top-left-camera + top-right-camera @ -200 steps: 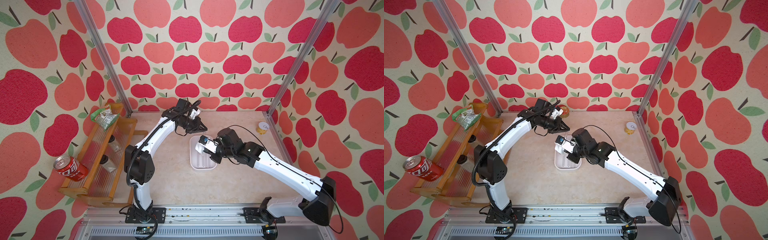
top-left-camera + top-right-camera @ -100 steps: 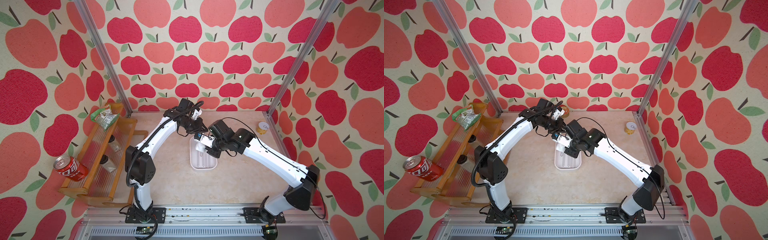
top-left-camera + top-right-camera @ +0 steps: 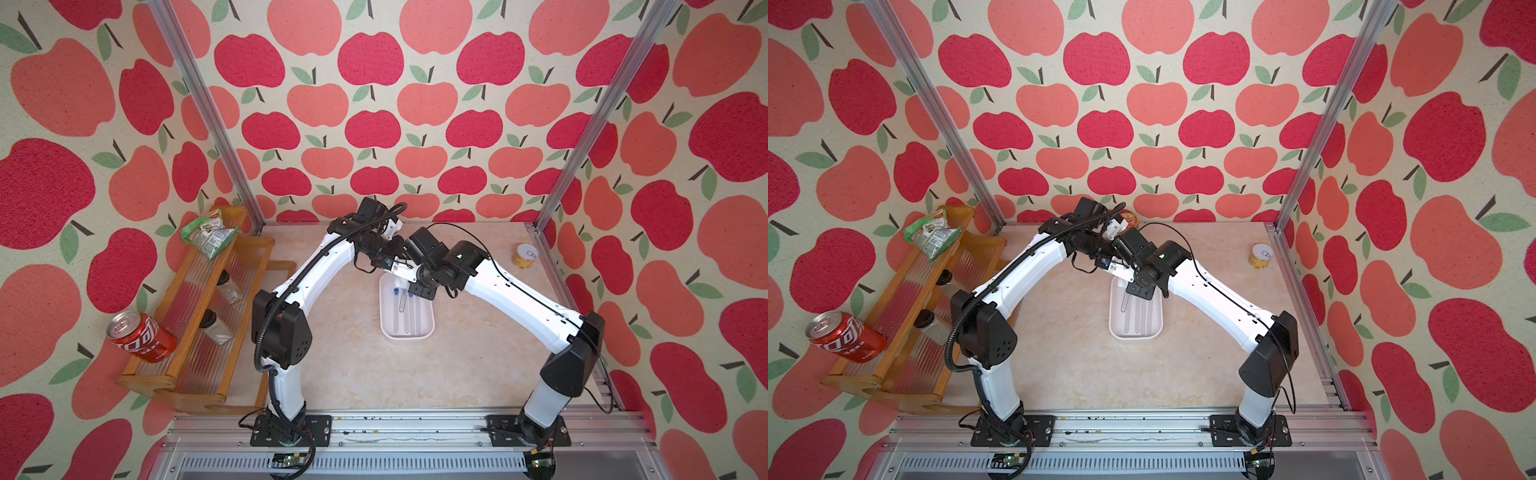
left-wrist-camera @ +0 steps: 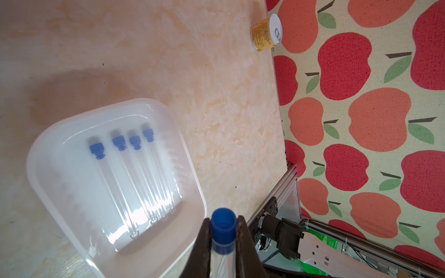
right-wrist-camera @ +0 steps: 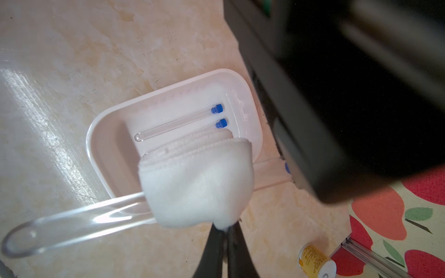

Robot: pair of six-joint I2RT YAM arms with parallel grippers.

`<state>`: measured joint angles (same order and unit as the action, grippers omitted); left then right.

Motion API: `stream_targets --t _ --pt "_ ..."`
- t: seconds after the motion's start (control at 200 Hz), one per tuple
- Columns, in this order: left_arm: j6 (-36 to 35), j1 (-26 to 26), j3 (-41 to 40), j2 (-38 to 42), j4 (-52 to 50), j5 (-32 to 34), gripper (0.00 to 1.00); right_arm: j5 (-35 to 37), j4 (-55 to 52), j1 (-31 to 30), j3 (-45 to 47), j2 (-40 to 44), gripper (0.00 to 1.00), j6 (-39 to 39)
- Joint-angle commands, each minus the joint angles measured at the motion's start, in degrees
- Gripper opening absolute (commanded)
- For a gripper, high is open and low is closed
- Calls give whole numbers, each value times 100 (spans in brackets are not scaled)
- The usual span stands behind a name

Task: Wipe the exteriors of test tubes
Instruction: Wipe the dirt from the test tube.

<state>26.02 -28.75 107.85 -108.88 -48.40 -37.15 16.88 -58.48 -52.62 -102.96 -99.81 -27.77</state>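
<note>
**Tube in the cloth, both grippers clamped**

We're over the table [image 3: 457,374], and in both top views the 2 arms meet above the 12 o'clock end of the white tray [image 3: 407,338], which sits near the table's centre. The left gripper [image 4: 224,220] is clamped on a test tube [image 4: 222,240] right at its blue cap, a finger pressed against each side. The right gripper [image 5: 224,238] has its jaws pinched tight on a white cloth [image 5: 197,183]. That cloth is folded over the middle of the tube, with clear glass poking out on both sides and the rounded end free.

From the left wrist we count 4 other test tubes [image 4: 134,173] lying side by side in the tray, caps all at one end. At 2 o'clock on the table, a small yellow can [image 3: 524,255] stands near the corner post. At 9 o'clock, a wooden rack [image 3: 199,291] carries 2 dark-lidded jars [image 3: 227,286], with a green snack bag [image 3: 208,232] on its 12 o'clock end. A red soda can [image 3: 141,334] leans at its 8 o'clock side.
</note>
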Motion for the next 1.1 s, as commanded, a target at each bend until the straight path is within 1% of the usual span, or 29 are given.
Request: stream_targets --t 0.0,0.115,0.315,0.4,0.505,0.59,0.68,0.8,0.835,0.941,1.096 --pt "-88 -65 86 -96 -240 -65 14 570 80 51 -221 -105 0 124" --pt "-88 -56 92 -115 -227 -49 14 431 197 -43 48 106 0 204" --pt "83 63 -65 -29 87 -189 14 -183 665 -218 1215 965 0 408" --pt "131 115 -82 -3 170 -236 14 -499 743 -320 1643 1315 0 525" --pt "217 183 -121 22 310 -385 14 -1050 835 -448 2080 1717 0 628" --pt "334 259 -219 75 514 -565 14 -1340 1149 -420 2519 2100 0 838" --pt "455 310 -330 143 699 -728 14 -1163 1536 -270 2936 2401 0 1090" --pt "499 320 -366 207 753 -803 14 -453 1666 -29 3068 2438 0 1461" --pt "509 313 -362 214 761 -818 14 -339 1633 41 3027 2381 0 1535" --pt "535 293 -363 244 794 -884 14 -315 1415 181 2770 2109 0 1641" --pt "530 205 -361 280 856 -937 14 -574 1329 208 2523 1755 0 1735"
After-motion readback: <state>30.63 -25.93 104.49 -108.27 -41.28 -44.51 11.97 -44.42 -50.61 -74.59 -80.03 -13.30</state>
